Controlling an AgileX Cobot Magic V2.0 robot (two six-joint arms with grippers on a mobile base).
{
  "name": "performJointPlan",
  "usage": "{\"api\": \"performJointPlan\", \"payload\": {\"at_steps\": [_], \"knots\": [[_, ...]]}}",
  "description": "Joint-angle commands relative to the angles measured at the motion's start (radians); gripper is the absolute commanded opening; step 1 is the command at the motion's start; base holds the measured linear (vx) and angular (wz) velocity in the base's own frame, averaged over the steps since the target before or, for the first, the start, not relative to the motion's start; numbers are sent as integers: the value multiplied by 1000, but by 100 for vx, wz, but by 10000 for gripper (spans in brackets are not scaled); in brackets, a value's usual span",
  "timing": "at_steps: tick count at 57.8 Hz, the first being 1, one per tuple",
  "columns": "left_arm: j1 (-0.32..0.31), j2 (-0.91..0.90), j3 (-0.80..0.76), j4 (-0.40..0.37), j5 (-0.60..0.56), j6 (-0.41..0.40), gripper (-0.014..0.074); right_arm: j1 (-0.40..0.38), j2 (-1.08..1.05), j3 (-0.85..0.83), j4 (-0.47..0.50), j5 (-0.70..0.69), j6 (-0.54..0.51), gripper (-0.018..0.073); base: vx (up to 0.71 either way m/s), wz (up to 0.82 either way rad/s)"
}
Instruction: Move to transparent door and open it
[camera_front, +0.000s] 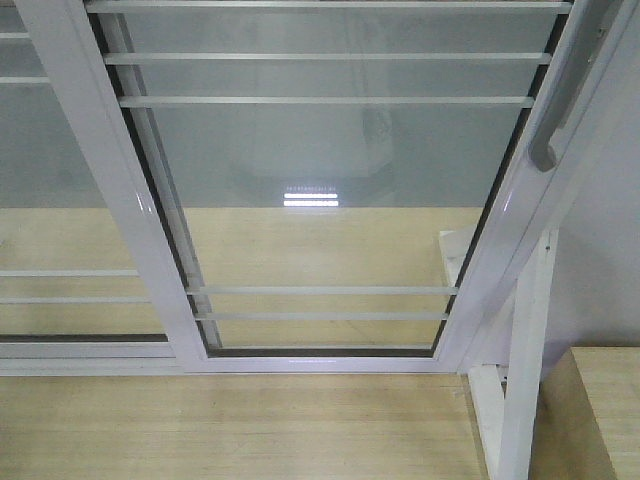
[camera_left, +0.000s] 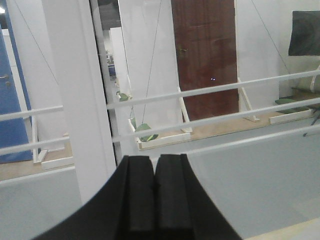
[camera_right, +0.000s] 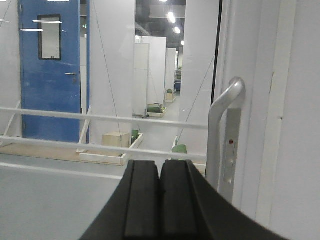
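The transparent door (camera_front: 330, 170) showed its upright handle (camera_right: 222, 125) just right of the right gripper (camera_right: 160, 167) (fingers together). The left gripper (camera_left: 154, 165), likewise pinched together, lay farther from it.

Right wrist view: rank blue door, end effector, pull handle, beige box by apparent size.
1. Blue door and right end effector: similar, unranked, since the end effector is nearest the camera.
2. Pull handle.
3. Beige box.
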Motion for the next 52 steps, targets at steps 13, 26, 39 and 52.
{"api": "performJointPlan", "payload": {"at_steps": [13,26,39,52], "knots": [[-4,488,-448,-28,-97,-6,4,-4,490,-419,-3,-57,-20,-5,0,0],[-4,668,-542,-42,-150,-24,4,-4,713,-547,-2,-102,-18,-5,0,0],[-4,700,-542,-42,-177,-24,4,-4,773,-547,-2,-101,-15,1,0,0],[-4,700,-542,-42,-175,-23,23,-4,773,-547,-2,-97,-15,66,0,0]]}}
